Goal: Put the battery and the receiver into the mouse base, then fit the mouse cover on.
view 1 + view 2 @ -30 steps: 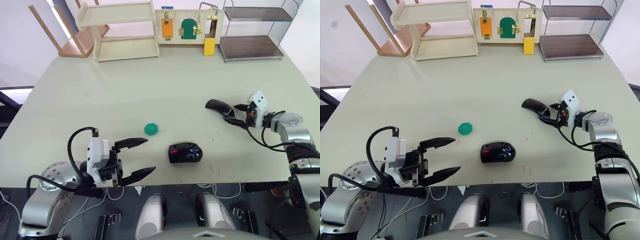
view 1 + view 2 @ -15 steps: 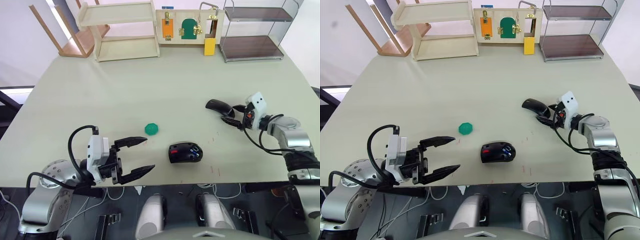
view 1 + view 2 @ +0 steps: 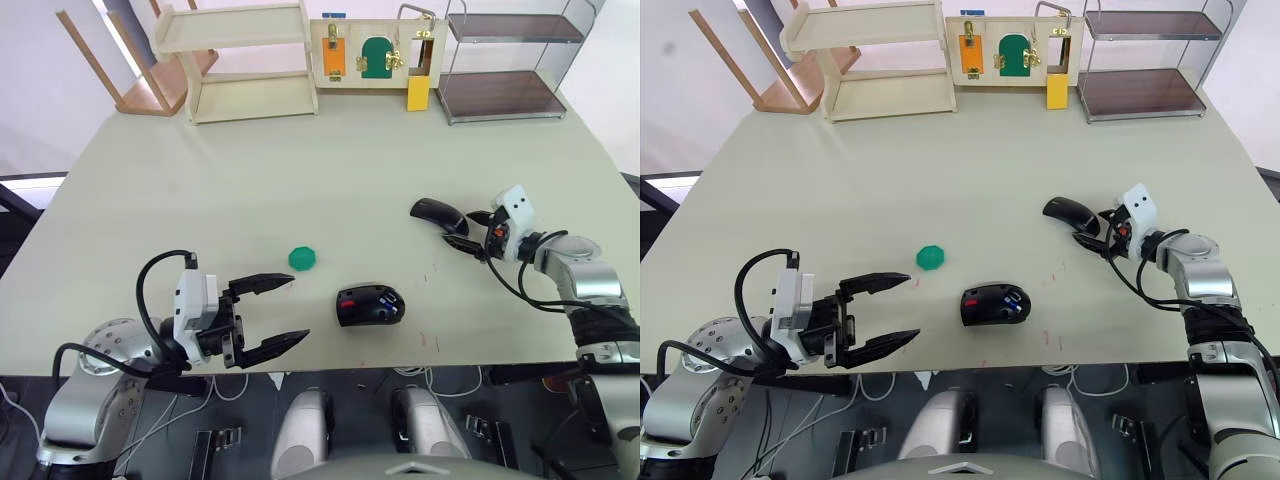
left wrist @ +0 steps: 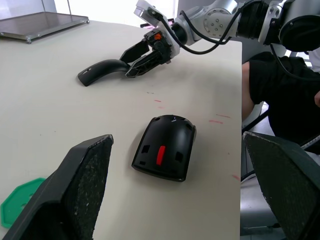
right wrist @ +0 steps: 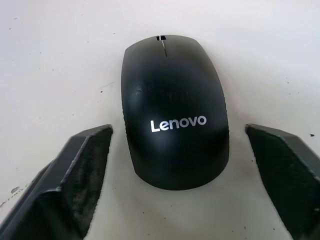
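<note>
The mouse base (image 3: pixel 371 304) lies near the table's front edge, with red parts showing inside. A small blue shape, the battery (image 3: pixel 384 297), sits in it. The receiver is hidden. The mouse cover (image 3: pixel 435 211), a glossy black shell with white lettering (image 5: pixel 175 130), rests to the right and further back. My right gripper (image 3: pixel 463 229) is open, with one finger on each side of the cover's near end, and I cannot tell whether they touch it. My left gripper (image 3: pixel 298 308) is open and empty, left of the base.
A green octagonal piece (image 3: pixel 303 259) lies between my left gripper and the base. At the table's far edge stand a wooden shelf (image 3: pixel 240 60), a board with latches (image 3: pixel 375 55) and a metal rack (image 3: pixel 505 60). A person in black (image 4: pixel 280 100) is beside the table's edge.
My right gripper has edged slightly closer to the mouse cover. My left gripper has barely moved and stays open.
</note>
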